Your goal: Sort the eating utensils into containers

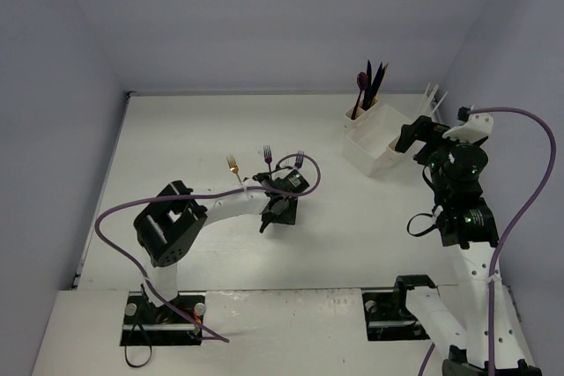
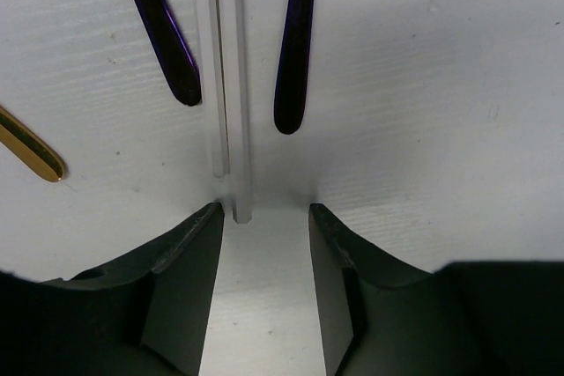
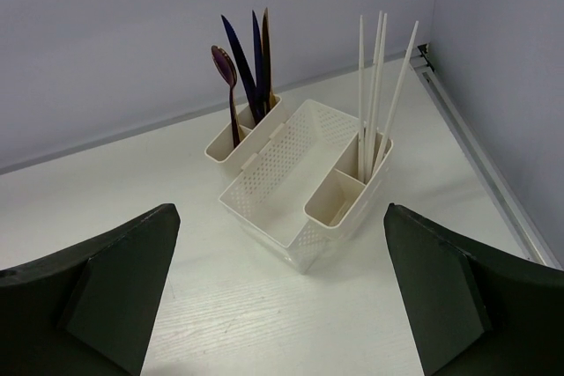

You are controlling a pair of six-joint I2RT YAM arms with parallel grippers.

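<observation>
White table (image 1: 176,143) runs under everything, and the left gripper (image 2: 264,216) hangs low over its middle, pointing down at a small fan of cutlery lying flat. Its jaws stand part-way apart and grip nothing. The ends of two white chopsticks lie side by side on the table right at their mouth, closer to the finger on the left of the wrist view, with bare table between them and the other finger. I cannot tell whether the nearer finger touches them.

A purple fork (image 1: 268,156) and a second purple fork (image 1: 300,159) lie either side of the chopsticks, handles towards the gripper and splayed away from it. A gold fork (image 1: 233,165) lies further out to the left, apart from the rest.

Over in the far right corner of the table sits the white organizer (image 3: 295,235), a perforated tray with square cups joined to it. One cup holds a purple spoon (image 3: 224,63) and dark knives (image 3: 247,63) standing upright. Another cup at the opposite end holds white chopsticks (image 3: 377,85), also standing.

The right gripper (image 1: 414,138) hovers just on the near side of the organizer, facing it, its fingers (image 3: 123,283) spread wide and holding nothing.
</observation>
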